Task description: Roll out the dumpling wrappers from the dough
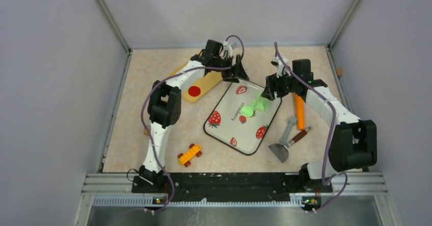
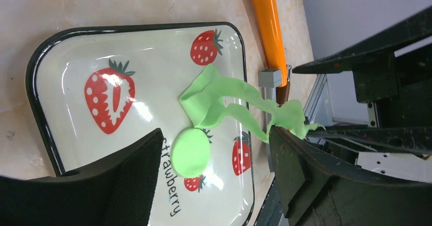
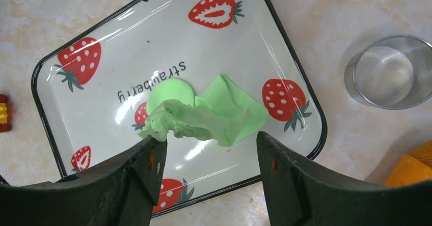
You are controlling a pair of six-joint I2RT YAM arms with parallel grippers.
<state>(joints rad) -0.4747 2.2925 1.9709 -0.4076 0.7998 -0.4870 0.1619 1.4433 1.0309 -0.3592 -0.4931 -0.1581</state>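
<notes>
The dough (image 3: 229, 109) on the tray (image 3: 153, 43) looks soft, light and sticky. 1 strand clings to a finger of the spread right gripper (image 3: 210, 139). Its thick fold looks the best hold. The left gripper (image 2: 216, 134) is spread wide.

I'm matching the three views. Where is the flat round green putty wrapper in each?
Top external: flat green wrapper at centre of white strawberry tray.
Left wrist: wrapper lower centre, between the jaws.
Right wrist: wrapper centre, partly hidden by ragged green dough.
Shared: printed word strawberry.

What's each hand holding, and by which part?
Nothing clamped. Dough clings by its stretched end to one finger of open right hand; left hand empty.
</notes>
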